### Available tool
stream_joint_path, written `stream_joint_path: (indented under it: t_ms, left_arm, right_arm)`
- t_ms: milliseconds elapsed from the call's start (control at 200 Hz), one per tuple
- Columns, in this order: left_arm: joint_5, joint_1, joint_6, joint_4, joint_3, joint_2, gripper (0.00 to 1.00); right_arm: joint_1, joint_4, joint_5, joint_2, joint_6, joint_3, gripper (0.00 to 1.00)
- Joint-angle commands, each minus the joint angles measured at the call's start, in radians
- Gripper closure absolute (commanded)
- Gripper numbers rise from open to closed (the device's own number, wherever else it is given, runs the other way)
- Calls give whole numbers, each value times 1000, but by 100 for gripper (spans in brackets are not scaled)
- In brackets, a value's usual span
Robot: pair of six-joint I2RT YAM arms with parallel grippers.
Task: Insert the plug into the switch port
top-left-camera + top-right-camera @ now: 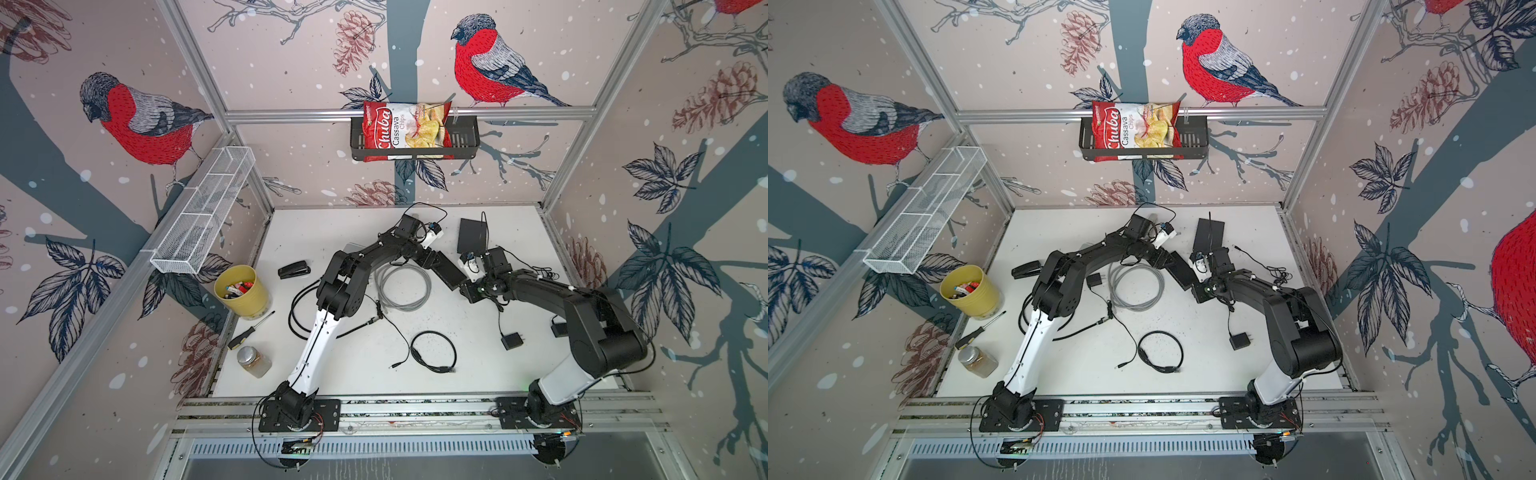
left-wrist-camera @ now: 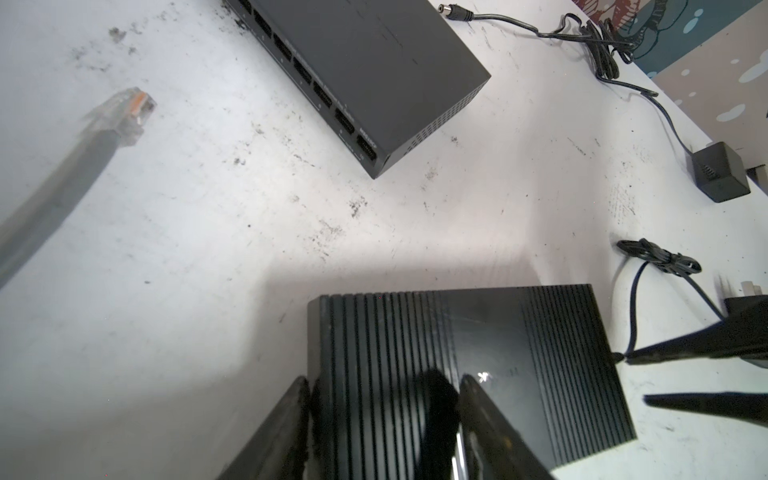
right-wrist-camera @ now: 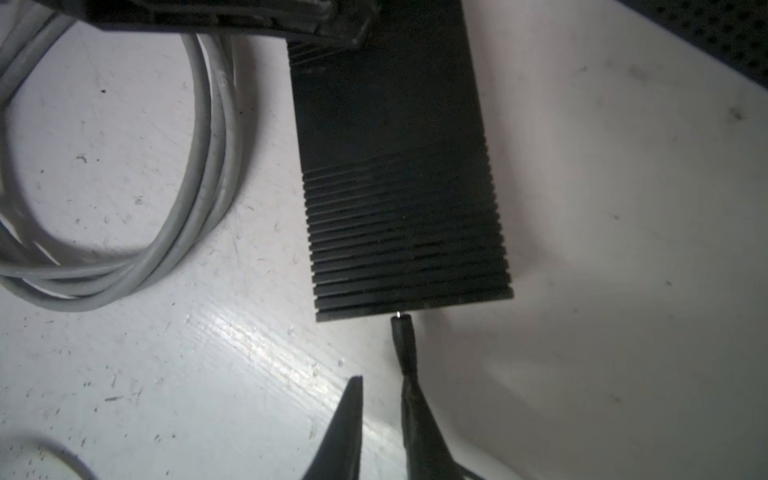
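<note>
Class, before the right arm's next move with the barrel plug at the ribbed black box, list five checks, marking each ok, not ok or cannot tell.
1. Plug tip meets the ribbed black box end face: ok.
2. Plug fully seated: not ok, metal tip shows.
3. Right gripper clamped on plug: not ok, jaws apart, plug against one side.
4. Left gripper clamped on the box's far end: cannot tell.
5. Grey cable coil clear of plug: ok.
</note>
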Motion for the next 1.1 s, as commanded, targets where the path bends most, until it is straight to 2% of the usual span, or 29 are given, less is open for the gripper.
stream_joint_path:
  t_ms: [0,165,340,460,665,806,1006,1096]
  left_arm:
    - [-7,-3,-7,-3,-3,-9,44]
    - [-8,-6,-6,-3,-1,-10,44]
    - [-10,-8,-3,-2,-1,-9,44]
    - [-11,-8,-6,-2,2,-8,45]
    - [-23,-7,-1,-7,1,-12,45]
    - [-24,-8,-1,-6,-1,-11,45]
    - [-17,-8,-6,1,8,-6,45]
    - [-16,-8,-5,-2,12,-5,45]
  right_arm:
    - [7,34,19,13,-1,5,81]
    - [14,36,56,29,-1,7,88]
    - [14,30,82,33,-8,7,88]
    - [14,28,89,24,-12,9,92]
    - [8,-3,41,-45,-9,22,80]
    - [-16,-2,42,-110,-20,19,77]
    - [-37,-61,138,-19,-55,48,76]
    - [-35,-49,132,17,-56,48,76]
